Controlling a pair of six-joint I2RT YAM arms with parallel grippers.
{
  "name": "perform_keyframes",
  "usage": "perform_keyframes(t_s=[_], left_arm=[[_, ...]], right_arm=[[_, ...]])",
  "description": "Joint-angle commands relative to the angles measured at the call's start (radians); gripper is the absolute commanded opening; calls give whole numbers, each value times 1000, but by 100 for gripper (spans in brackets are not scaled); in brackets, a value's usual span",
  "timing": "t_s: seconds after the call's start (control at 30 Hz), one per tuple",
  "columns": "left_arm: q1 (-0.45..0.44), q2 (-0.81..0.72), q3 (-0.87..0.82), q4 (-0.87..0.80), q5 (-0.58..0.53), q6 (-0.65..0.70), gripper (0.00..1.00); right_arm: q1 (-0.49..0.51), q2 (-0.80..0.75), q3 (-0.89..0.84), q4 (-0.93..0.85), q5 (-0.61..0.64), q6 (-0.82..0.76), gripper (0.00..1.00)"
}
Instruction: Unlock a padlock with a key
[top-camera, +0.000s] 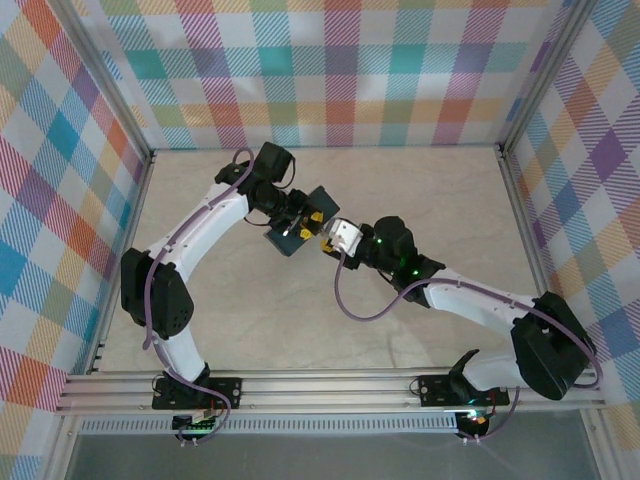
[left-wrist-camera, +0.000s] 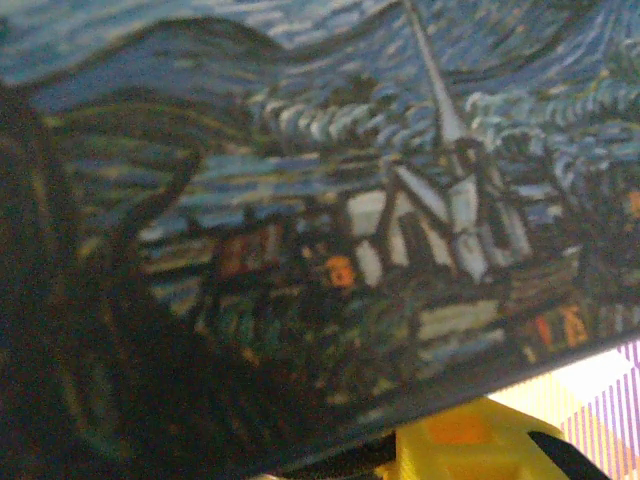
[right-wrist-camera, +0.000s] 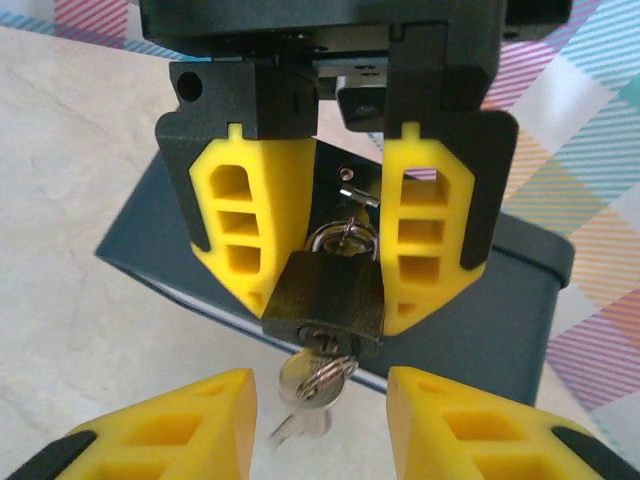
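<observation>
In the right wrist view the padlock (right-wrist-camera: 328, 290), a dull brass body with a silvery shackle (right-wrist-camera: 343, 238), is pinched between the yellow fingers of my left gripper (right-wrist-camera: 337, 312), which faces the camera. The key (right-wrist-camera: 315, 378) sits in the keyhole under the lock, with a split ring and a second key dangling from it. My right gripper (right-wrist-camera: 320, 410) is open, its two yellow tips either side of the key and clear of it. From above, the left gripper (top-camera: 305, 222) and right gripper (top-camera: 328, 243) meet over the tin.
The dark blue starry-night tin (top-camera: 290, 240) is in the air above the marble table (top-camera: 430, 190) just behind the lock; its printed lid (left-wrist-camera: 330, 200) is close to the left wrist camera. A purple cable (top-camera: 345, 295) loops beside the right arm. Plaid walls enclose the table.
</observation>
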Motion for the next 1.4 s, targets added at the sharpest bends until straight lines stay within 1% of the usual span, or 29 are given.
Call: perform_keyframes(t_s=[0.0, 0.17, 0.4, 0.47, 0.57, 0.7, 0.87, 1.0, 1.07, 1.17, 1.37], left_arm=[[5, -13, 45, 5, 31, 17, 0], [5, -11, 45, 11, 38, 14, 0], [6, -18, 39, 16, 40, 11, 0], [6, -18, 39, 17, 42, 11, 0], [6, -15, 40, 21, 45, 6, 0], [6, -14, 40, 29, 52, -1, 0], [6, -15, 47, 30, 61, -3, 0], [6, -20, 41, 31, 64, -3, 0], [6, -23, 39, 34, 66, -4, 0], [6, -27, 40, 34, 66, -5, 0], [6, -24, 34, 39, 70, -6, 0]], right_arm=[[22, 15, 0, 98, 62, -128, 40], [33, 23, 16, 71, 69, -154, 38], [45, 23, 1, 54, 76, -174, 31], [49, 28, 4, 43, 84, -180, 27], [53, 40, 7, 36, 84, -190, 25], [54, 56, 13, 31, 94, -202, 25], [54, 83, 10, 50, 129, -225, 29], [54, 105, 19, 57, 132, -231, 30], [54, 119, 22, 67, 140, -240, 28], [53, 129, 25, 89, 150, -240, 21], [55, 115, 33, 91, 149, -231, 20]])
